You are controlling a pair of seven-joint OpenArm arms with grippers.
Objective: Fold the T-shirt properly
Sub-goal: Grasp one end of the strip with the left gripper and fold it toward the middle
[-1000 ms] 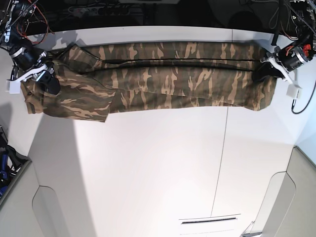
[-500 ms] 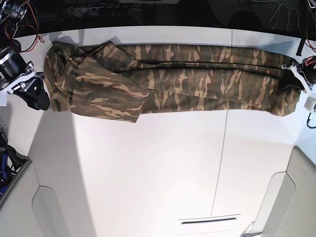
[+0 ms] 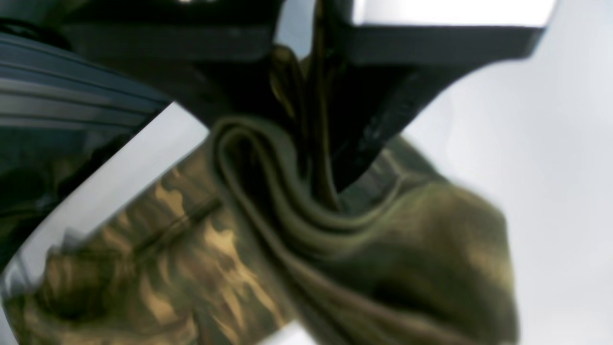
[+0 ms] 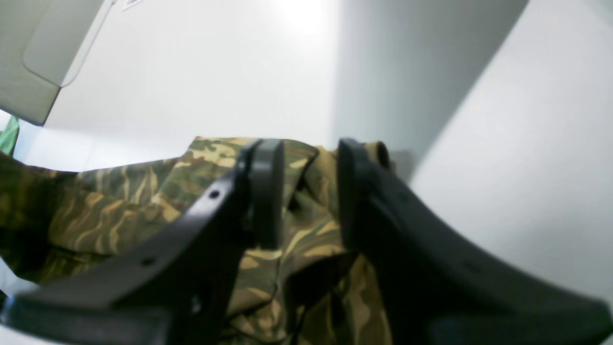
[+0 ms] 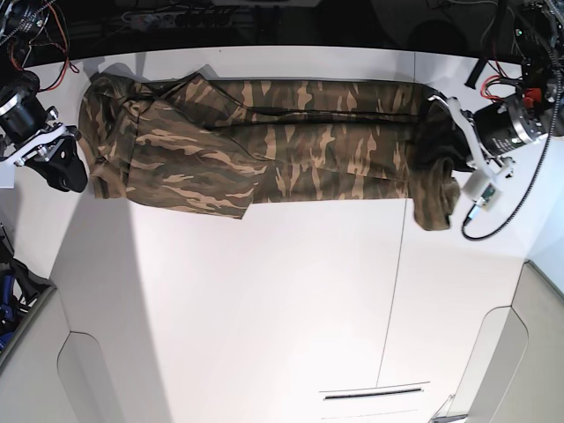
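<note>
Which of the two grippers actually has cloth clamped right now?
The left gripper: bunched folds of the T-shirt are pinched between its fingers. The right gripper is open.

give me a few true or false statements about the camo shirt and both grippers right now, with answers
1. The left gripper is shut on the camouflage-print cloth T-shirt. True; folds of cloth are pinched between its fingers.
2. The right gripper clamps the shirt. False; its fingers stand apart over the cloth, and in the base view it sits beside the shirt's end.
3. The shirt lies as a long band along the far edge of the white table. True.
4. The shirt end by the left gripper lies flat. False; it is bunched and turned inward.
5. The shirt hangs off the table's near edge. False; it lies by the far edge.
</note>
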